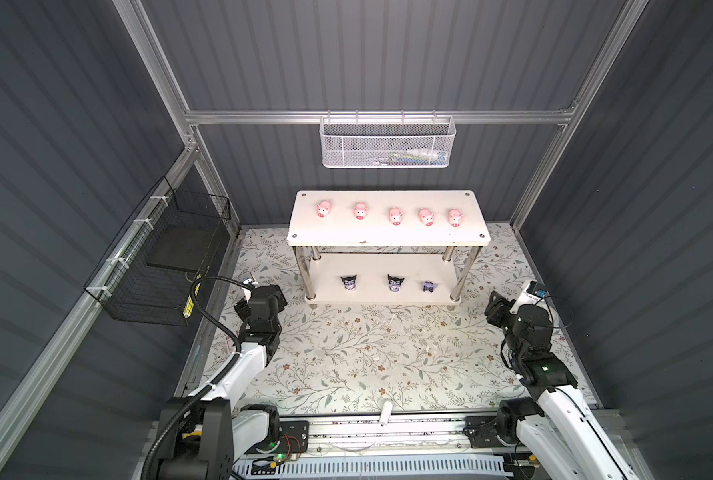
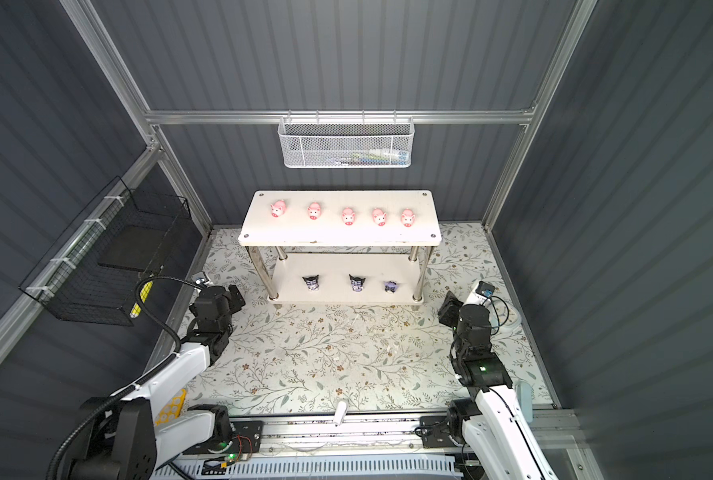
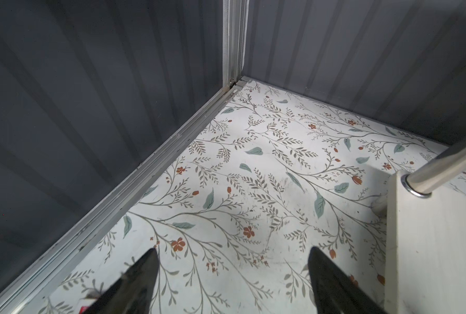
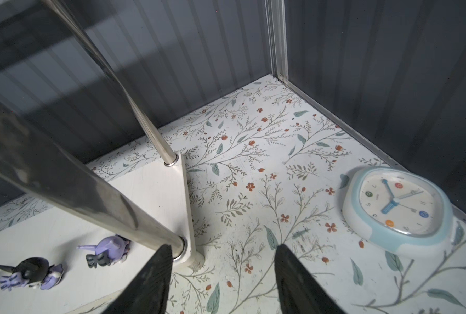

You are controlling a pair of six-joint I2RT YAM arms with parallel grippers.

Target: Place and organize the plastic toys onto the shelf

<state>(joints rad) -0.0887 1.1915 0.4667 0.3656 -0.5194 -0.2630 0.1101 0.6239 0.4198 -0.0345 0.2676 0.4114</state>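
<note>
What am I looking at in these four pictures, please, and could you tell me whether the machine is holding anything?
This is a robot with two arms, each ending in a two-fingered gripper. Two pictures look down on the whole booth from above. The other two come from cameras on the wrists, so the black fingers show in them. On the floral table stands a white two-tier shelf. It has five pink pigs in a row on the top board and three purple figurines on the lower one. A pale-blue clock lies beside the shelf, on the right arm's side. The left gripper and the right gripper are both open and hold nothing.
</note>
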